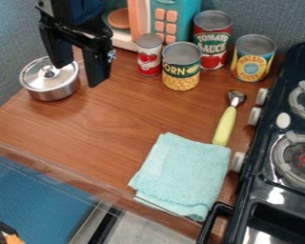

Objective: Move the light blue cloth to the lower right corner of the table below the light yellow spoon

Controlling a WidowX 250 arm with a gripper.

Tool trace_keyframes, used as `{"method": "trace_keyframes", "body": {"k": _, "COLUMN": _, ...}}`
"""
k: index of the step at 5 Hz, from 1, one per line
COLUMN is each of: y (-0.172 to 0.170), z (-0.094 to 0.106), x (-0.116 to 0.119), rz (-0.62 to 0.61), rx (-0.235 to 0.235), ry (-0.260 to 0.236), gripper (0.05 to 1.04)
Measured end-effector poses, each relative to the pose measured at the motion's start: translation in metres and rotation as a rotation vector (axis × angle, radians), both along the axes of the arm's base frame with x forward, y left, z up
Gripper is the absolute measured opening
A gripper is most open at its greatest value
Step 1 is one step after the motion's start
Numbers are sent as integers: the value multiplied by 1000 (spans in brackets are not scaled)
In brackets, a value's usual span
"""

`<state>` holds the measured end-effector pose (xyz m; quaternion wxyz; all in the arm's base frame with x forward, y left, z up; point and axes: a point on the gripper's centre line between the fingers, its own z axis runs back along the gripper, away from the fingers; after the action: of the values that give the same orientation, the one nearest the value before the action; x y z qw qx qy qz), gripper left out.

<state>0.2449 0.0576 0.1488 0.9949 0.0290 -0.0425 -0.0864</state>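
The pincer (80,75) hangs at the upper left, fingers apart. Well off diagonally, at the lower right of the surface (110,124), lies the cloth (182,175), just below the spoon (225,127); it probably needs no more than a nudge.

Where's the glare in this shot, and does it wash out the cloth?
Camera view: white glints on the black stove and bright highlights on the metal lid; same camera view: the cloth has no glare, its folds readable.
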Motion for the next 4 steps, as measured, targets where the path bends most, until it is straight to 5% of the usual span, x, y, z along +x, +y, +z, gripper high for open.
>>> {"method": "trace_keyframes", "body": {"k": 4, "y": -45, "z": -46, "x": 3, "rz": -161, "rx": -7, "ry": 16, "gripper": 1000}}
